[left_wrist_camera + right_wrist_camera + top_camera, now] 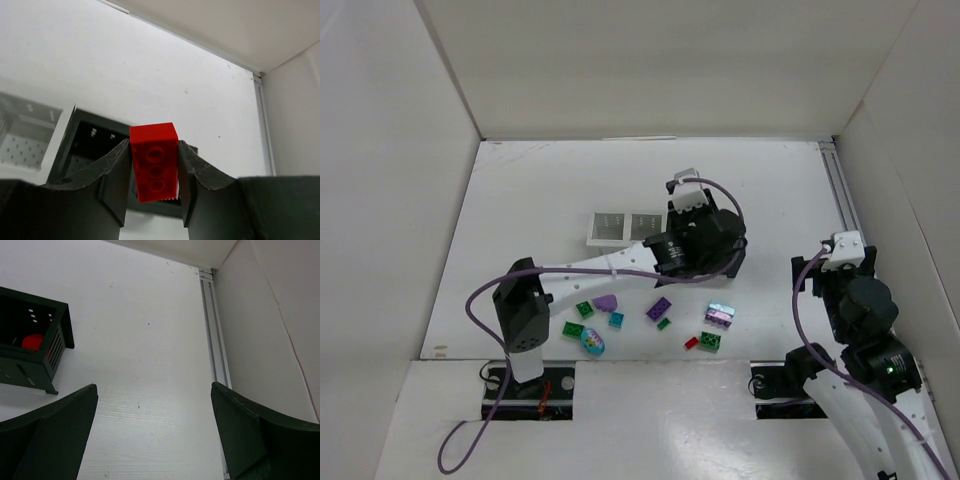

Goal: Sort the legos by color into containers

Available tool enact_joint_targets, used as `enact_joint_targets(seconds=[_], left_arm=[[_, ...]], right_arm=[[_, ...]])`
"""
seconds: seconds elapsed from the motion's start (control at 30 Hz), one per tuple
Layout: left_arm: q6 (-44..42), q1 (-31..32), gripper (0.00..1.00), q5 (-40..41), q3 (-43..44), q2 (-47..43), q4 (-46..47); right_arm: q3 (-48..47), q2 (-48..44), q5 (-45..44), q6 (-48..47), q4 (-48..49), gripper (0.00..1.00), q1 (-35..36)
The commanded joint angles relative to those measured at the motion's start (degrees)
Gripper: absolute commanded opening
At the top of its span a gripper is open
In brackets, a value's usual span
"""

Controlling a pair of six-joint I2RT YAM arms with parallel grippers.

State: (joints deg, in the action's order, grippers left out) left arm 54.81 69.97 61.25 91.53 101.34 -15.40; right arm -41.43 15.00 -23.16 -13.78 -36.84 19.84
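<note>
Overhead hidden, red lego (153,162) in left claw (152,146)

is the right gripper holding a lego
No, the right gripper is open, with nothing between its jaws.

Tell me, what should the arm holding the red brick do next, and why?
Probably open the left gripper and let the red brick drop into the black container. The brick seems to hang just above it, and the right wrist view shows a red piece already inside.
</note>
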Motion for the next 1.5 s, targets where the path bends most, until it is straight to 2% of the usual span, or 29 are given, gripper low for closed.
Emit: enact_joint_targets(seconds=[0.0, 0.1, 0.2, 0.5, 0.53, 0.57, 0.67, 0.83, 0.97, 1.03, 1.1, 1.13, 1.17, 1.27, 1.4, 1.47], left_arm=[[-22.27, -4.05, 0.2, -11.48, -6.35, -2.63, 27.76], [-26.49, -4.67, 0.2, -14.22, -7.15, -0.99, 31.29], [-29.31, -4.67, 0.2, -17.11, -4.43, 2.35, 31.31], [-30.64, -5.72, 0.21, -22.66, -1.79, 7.02, 29.99], [-30.64, -5.73, 0.22, -23.45, -1.79, 7.03, 29.99], [-30.64, -5.73, 0.29, -24.07, -2.4, 7.03, 30.51], [-30.11, -5.73, 0.34, -25.13, -3.55, 7.03, 30.52], [-29.58, -5.73, 0.53, -25.74, -4.77, 6.5, 29.99], [-29.58, -5.73, 0.61, -26.27, -7.23, 3.61, 29.99], [-28.8, -5.73, 0.77, -26.27, -7.77, 0.72, 28.25], [-28.09, -5.73, 0.88, -26.27, -10.92, -2.1, 26.83], [-28.09, -5.73, 1.0, -26.8, -12.24, -5.94, 25.43], [-27.3, -5.73, 1.0, -27.41, -13.73, -8.15, 24.37], [-23.79, -5.73, 1.0, -26.8, -20.05, -17.88, 16.84], [-18.52, -5.73, 1.0, -28.99, -28.14, -29.51, 5.49], [-12.82, -5.73, 1.0, -29.0, -33.41, -33.91, 1.53]], right_arm=[[0.12, -0.41, -2.59, -0.19, 1.86, 0.99, -0.32], [0.12, -0.41, -3.29, 0.33, 1.33, 0.99, -0.32], [0.12, -0.41, -3.3, 0.33, 1.33, 0.99, -0.32], [0.12, 0.64, -3.82, 0.86, 0.8, 0.99, -0.32], [0.12, 0.64, -3.82, 0.86, 0.8, 0.99, -0.32], [0.12, 0.64, -3.82, 0.86, 0.8, 0.99, -0.32], [0.12, 0.64, -3.82, 0.86, 0.8, 0.99, -0.32], [0.12, 1.17, -1.81, 0.33, 0.8, 0.99, -0.32], [-0.4, 2.74, 1.44, -1.67, 1.42, 0.99, -0.32], [-0.41, 4.59, 6.94, -3.61, 2.56, 0.99, -0.32], [-0.41, 7.91, 13.98, -7.02, 5.63, 0.97, -0.32], [-0.41, 9.59, 17.41, -7.66, 5.64, 0.96, -0.32], [-1.02, 11.69, 24.14, -8.62, 6.33, 0.96, -0.32], [-2.16, 19.52, 33.83, -12.22, 4.67, 0.93, 1.25], [-1.2, 23.66, 42.64, -18.29, 3.88, 0.93, 9.15], [-1.72, 27.33, 43.46, -18.91, 2.3, 0.93, 17.31]])
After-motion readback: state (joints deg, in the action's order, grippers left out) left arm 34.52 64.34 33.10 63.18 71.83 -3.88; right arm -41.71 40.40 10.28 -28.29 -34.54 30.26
